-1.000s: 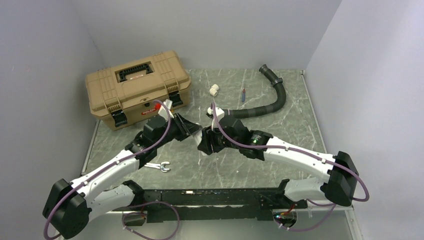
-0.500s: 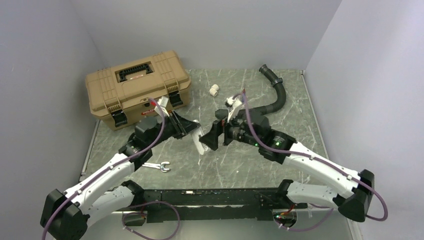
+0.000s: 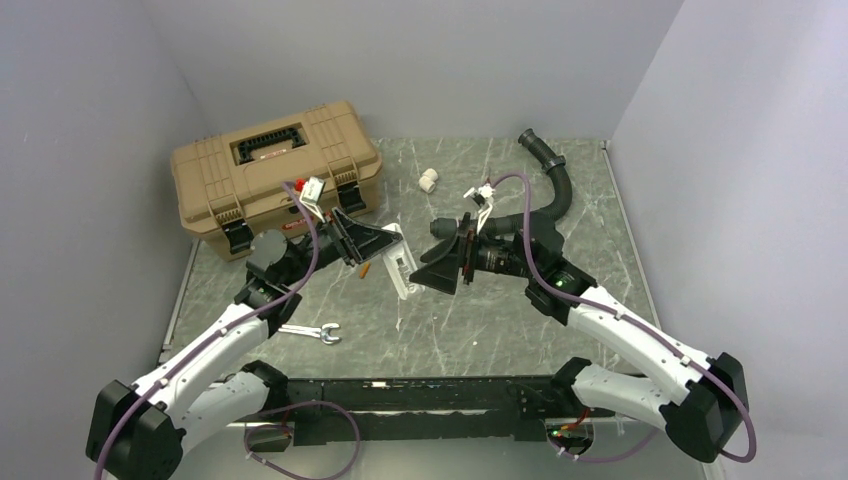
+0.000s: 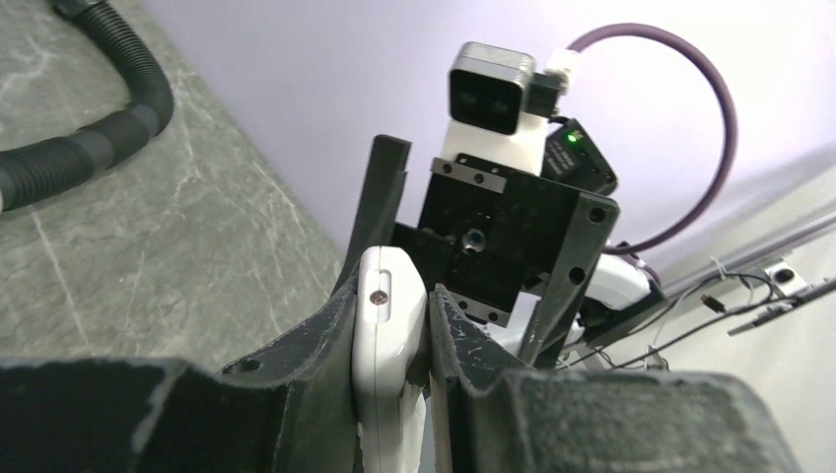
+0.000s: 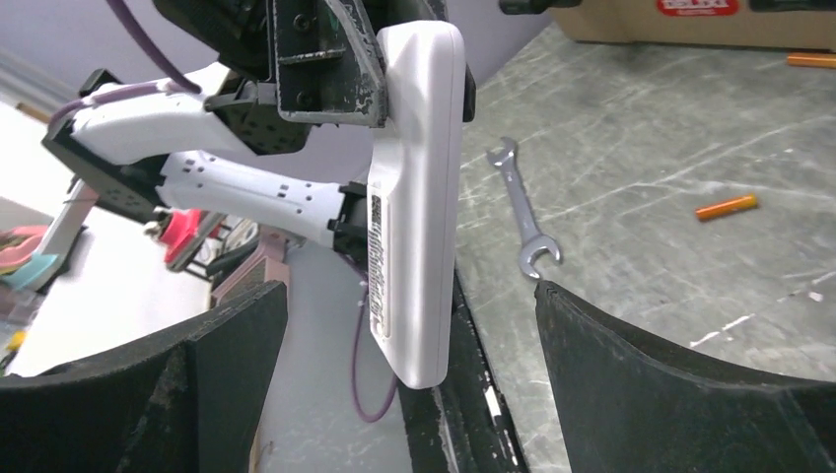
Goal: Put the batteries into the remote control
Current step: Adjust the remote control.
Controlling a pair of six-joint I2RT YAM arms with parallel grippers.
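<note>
My left gripper (image 3: pixel 385 247) is shut on one end of the white remote control (image 3: pixel 403 268) and holds it above the table. The wrist view shows the remote (image 4: pixel 389 325) clamped between the pads. My right gripper (image 3: pixel 427 262) is open and empty, facing the remote from the right, a little apart from it. In the right wrist view the remote (image 5: pixel 419 197) hangs between my open right gripper's (image 5: pixel 404 291) fingers without touching. One orange battery (image 3: pixel 365 269) lies on the table below the left gripper. The right wrist view shows it (image 5: pixel 726 207) and a second battery (image 5: pixel 810 60) near the toolbox.
A tan toolbox (image 3: pixel 270 175) stands at the back left. A silver wrench (image 3: pixel 318 333) lies near the front left. A white pipe fitting (image 3: pixel 428 180) and a black corrugated hose (image 3: pixel 545 195) lie at the back.
The right gripper has moved up and stands open. The left gripper has lifted the remote up and back. An orange battery now shows on the table.
</note>
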